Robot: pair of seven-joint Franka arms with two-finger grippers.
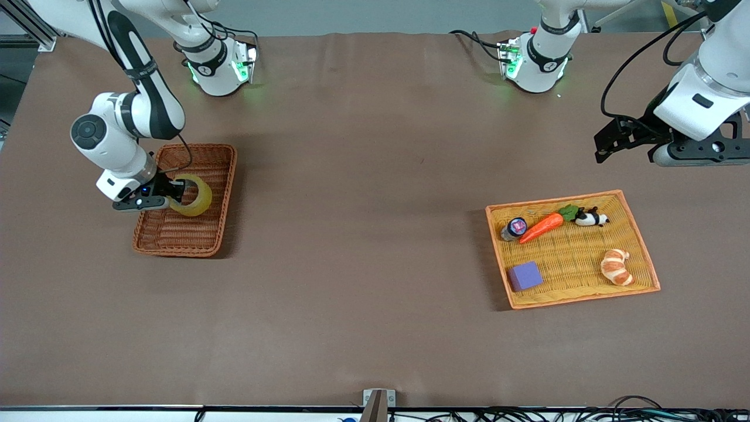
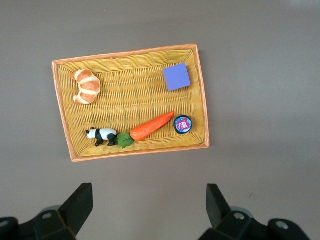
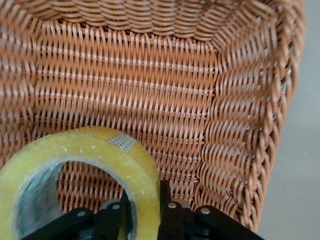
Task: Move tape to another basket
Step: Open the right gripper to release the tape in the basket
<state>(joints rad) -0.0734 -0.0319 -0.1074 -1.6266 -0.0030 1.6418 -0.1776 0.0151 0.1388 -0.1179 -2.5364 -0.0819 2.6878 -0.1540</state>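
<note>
**Tape roll gripped over the brown wicker basket**

In the left third of the front frame, the right gripper [image 1: 173, 197] pinches the wall of the wide roll of translucent yellowish packing tape [image 1: 193, 195], one finger inside the ring and one outside. The right wrist view shows this plainly: the black fingers [image 3: 170, 210] clamp the roll's wall at the lower centre of that frame, with the tape [image 3: 90, 165] filling its lower left. The roll is held roughly flat over the middle of the deep, rectangular, reddish-brown woven wicker basket [image 1: 222, 176], whose weave [image 3: 150, 90] fills the frame around it; whether the tape touches the basket floor cannot be told.

At the upper right of the front frame, the left gripper [image 1: 603, 146] waits above bare table, its fingers [image 2: 80, 202] spread wide. Below it, in the lower right of the front frame, lies the flat yellow-orange woven tray [image 1: 641, 246], holding a tan-and-white croissant [image 1: 616, 266], a purple cube [image 1: 524, 276], an orange toy carrot [image 1: 542, 227], a small panda figure [image 1: 592, 218] and a small dark-lidded jar [image 1: 514, 228].
</note>
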